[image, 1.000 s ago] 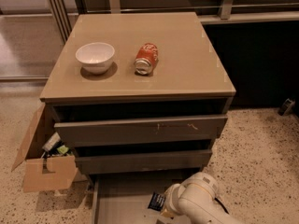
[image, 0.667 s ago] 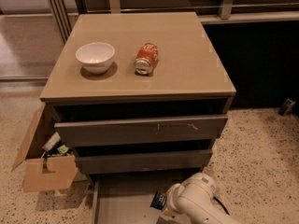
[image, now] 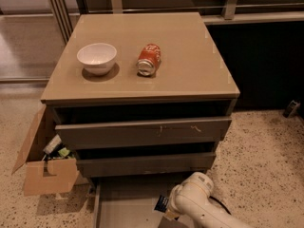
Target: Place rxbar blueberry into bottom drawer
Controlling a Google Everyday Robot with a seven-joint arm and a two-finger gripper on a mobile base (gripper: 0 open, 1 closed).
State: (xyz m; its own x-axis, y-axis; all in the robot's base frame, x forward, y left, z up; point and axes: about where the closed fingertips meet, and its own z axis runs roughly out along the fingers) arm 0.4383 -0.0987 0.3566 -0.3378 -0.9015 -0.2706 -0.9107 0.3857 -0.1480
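Note:
The bottom drawer [image: 121, 208] is pulled out at the foot of the cabinet, its grey floor showing. My white arm reaches in from the lower right, and the gripper [image: 164, 209] is low over the drawer's right part. A small dark navy bar with white lettering, the rxbar blueberry [image: 161, 203], shows at the gripper's tip, just above the drawer floor. The arm hides most of the gripper.
On the cabinet top [image: 190, 65] stand a white bowl [image: 97, 57] and an orange-red can [image: 148, 59] lying on its side. Two upper drawers [image: 142, 132] stick out slightly. An open cardboard box [image: 45, 167] sits on the floor at the left.
The arm and the bar have shifted slightly; the bar stays low over the drawer's right part. Nothing else has moved.

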